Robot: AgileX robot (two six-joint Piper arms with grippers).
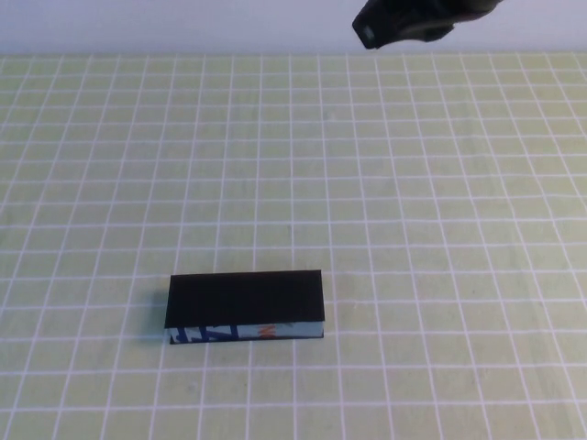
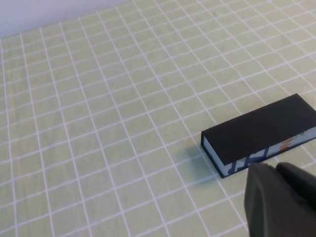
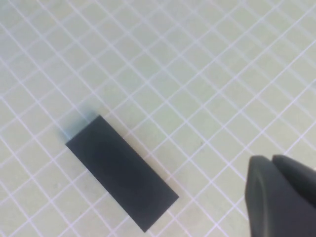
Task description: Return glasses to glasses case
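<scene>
The glasses case [image 1: 246,307] lies shut on the green grid mat, matte black on top, with its pale blue printed side edge facing the near side. It also shows in the left wrist view [image 2: 261,129] and in the right wrist view [image 3: 121,170]. The glasses are not in view. My left gripper [image 2: 271,168] is shut and empty, raised well above the mat; it is outside the high view. My right gripper [image 3: 270,160] is shut and empty, raised well above the mat away from the case; its arm shows at the top of the high view [image 1: 413,20].
The green mat with white grid lines [image 1: 413,229] covers the whole table. A pale wall runs along the far edge [image 1: 183,23]. Nothing else stands on the mat.
</scene>
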